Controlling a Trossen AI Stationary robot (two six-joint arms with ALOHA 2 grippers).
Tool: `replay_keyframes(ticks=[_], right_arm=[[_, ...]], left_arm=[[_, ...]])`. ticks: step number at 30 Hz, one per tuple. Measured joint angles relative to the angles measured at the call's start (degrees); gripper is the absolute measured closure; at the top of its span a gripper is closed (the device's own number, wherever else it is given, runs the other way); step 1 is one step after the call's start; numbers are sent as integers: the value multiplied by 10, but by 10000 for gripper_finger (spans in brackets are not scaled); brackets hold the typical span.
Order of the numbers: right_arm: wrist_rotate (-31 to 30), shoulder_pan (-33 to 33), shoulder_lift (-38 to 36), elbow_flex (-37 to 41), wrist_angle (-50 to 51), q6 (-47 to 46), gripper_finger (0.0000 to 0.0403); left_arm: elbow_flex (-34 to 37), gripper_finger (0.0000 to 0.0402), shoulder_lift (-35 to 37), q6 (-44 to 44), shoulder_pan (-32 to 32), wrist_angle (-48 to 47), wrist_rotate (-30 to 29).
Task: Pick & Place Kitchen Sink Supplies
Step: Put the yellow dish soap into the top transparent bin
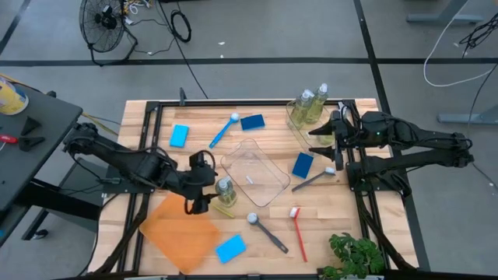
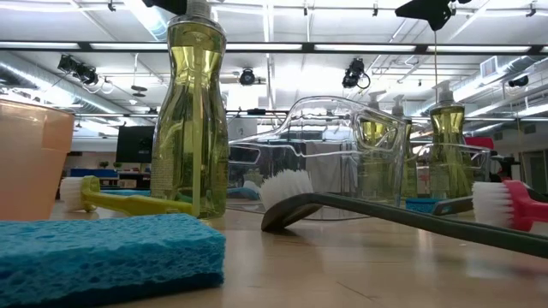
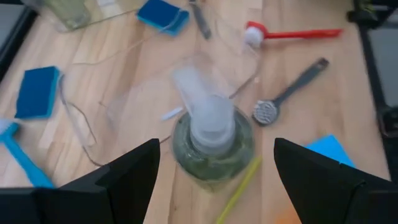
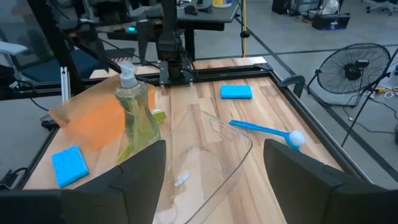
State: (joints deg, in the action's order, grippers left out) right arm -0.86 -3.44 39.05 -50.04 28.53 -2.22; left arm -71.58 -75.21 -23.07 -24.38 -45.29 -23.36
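A pick is judged to be in hand. The left gripper (image 1: 208,184) is held just above a soap bottle (image 1: 225,190), its fingers (image 3: 134,171) spread wide to either side of the cap, nothing gripped. The bottle stands upright beside the clear tub (image 1: 255,173), with a yellow-green brush (image 2: 128,201) at its base and the orange tray (image 1: 180,232) near it. Next, a descent and a closing on the bottle's neck seem called for. The right gripper (image 1: 336,138) is parked beyond the tub, its fingers apart and empty. Sponges (image 1: 179,135) and brushes (image 1: 298,231) are scattered around the tub on the wooden counter (image 1: 156,124). A fan (image 1: 103,21) is seen on the grey floor beyond.
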Motion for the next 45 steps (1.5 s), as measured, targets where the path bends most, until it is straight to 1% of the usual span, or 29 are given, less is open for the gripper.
replay_keyframes(ticks=[2,9,16,22,30,33,37,45], right_arm=[[0,0,0,0,0,1,131],[-1,0,0,0,-6,1,131],[-1,0,0,0,-25,1,131],[-1,0,0,0,-29,0,131],[-1,0,0,0,-35,-1,131],[-1,0,0,0,-36,-1,131],[-1,0,0,0,-36,-1,131],[-4,0,0,0,-37,1,131]], left_arm=[[0,81,-2,-20,0,1,-19],[0,81,-6,-51,0,8,-41],[0,81,-16,-63,0,10,-36],[0,81,-36,-65,0,44,-27],[0,85,-45,-78,2,45,-25],[0,102,-47,-78,5,42,-22],[0,136,-47,-75,5,43,-19],[0,218,-47,-73,5,39,-9]])
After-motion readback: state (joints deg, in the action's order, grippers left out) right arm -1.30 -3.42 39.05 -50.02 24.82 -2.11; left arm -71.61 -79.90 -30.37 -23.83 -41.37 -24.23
